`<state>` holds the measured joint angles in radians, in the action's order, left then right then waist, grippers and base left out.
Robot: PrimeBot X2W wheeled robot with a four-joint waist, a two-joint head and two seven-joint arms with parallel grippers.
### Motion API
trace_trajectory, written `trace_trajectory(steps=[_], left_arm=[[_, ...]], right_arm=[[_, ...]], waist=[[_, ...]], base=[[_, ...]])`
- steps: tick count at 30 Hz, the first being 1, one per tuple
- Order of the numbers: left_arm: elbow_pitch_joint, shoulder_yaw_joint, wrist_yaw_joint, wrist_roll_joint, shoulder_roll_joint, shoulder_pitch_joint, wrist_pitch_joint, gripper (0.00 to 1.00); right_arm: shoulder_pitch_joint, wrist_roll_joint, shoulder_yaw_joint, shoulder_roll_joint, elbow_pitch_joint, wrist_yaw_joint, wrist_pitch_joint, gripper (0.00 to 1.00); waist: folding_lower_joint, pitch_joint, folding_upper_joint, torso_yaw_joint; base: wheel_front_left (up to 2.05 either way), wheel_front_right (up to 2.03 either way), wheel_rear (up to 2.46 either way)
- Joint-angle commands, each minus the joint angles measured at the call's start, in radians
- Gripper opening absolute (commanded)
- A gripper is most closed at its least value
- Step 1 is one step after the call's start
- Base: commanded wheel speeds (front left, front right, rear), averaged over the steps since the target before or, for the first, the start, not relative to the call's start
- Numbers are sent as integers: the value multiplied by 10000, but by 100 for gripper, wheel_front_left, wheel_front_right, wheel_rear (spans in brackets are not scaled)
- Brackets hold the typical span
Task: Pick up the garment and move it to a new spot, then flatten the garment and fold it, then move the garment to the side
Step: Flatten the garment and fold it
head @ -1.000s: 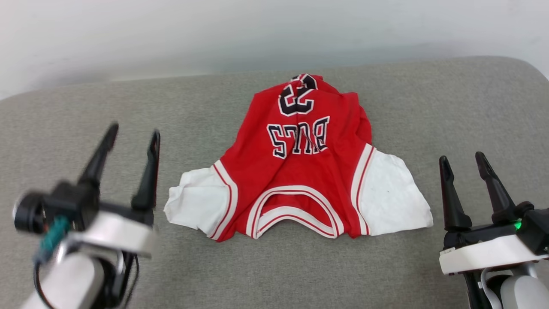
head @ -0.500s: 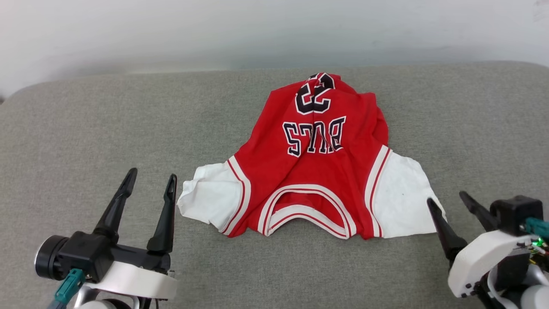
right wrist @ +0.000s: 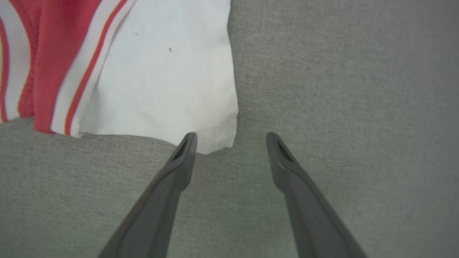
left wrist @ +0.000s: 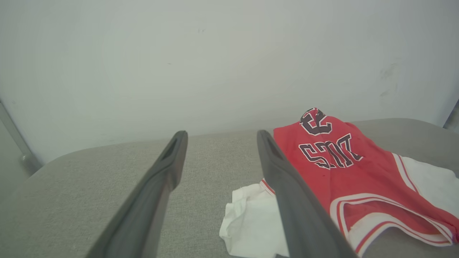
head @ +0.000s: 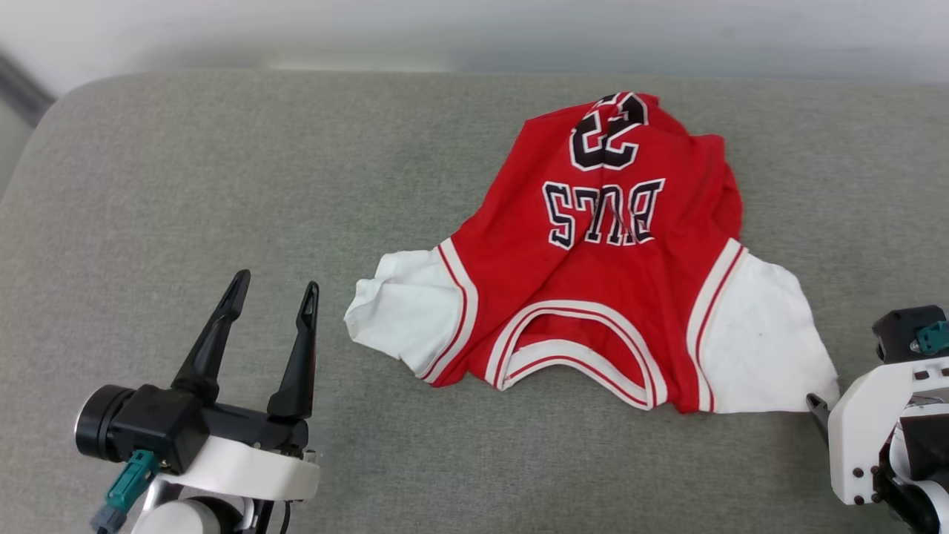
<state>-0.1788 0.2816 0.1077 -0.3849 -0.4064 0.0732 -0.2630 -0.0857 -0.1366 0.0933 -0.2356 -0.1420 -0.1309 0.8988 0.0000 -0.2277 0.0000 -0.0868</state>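
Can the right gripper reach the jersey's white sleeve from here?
Likely yes: the open right gripper hangs right at the sleeve corner on the cushion, with nothing lying between them.

Bright, even, diffuse light; soft faint shadows; sharp focus; slight wide-angle distortion.

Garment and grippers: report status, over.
Left gripper open, clear of the garment. Right gripper open at white sleeve corner, nothing gripped. Garment rumpled on grey cushion, print up. Nothing blocking.
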Motion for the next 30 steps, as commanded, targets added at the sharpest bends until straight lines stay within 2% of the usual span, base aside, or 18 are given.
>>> trace_trajectory(steps=[1,12,13,14,15,23,27,30], left_arm=[[41,-89,-104,97,96,215,-25,100],[567,-399,-555,295,524,313,-25,100],[684,-389,-591,338,483,289,-25,100],[788,-350,-635,401,434,284,-25,100],[878,-332,-640,426,417,312,-25,100],[1252,-424,-712,288,354,153,23,100],[1147,-461,-750,66,194,-28,439,100],[951,-362,-897,-114,-60,-112,1232,100]], right_arm=[[-153,15,144,161,105,3,88,100],[-76,200,260,488,1142,2,-114,100],[-70,212,229,536,1211,2,-150,92],[-64,254,226,533,1276,2,-219,38],[-48,338,194,454,1355,2,-235,0],[293,226,678,82,1442,10,-558,0],[644,168,1148,-109,1096,8,-555,0],[828,143,1323,-141,784,6,-549,0]], waist=[[0,-264,0,-304],[0,-783,0,-831],[0,-800,0,-837],[0,-812,0,-839],[0,-808,0,-836],[0,-403,0,-502],[0,-202,0,-223],[0,-188,0,-1]], base=[[0,0,0],[0,0,0],[0,0,0],[0,0,0],[0,0,0],[0,0,0],[0,0,0],[0,0,0]])
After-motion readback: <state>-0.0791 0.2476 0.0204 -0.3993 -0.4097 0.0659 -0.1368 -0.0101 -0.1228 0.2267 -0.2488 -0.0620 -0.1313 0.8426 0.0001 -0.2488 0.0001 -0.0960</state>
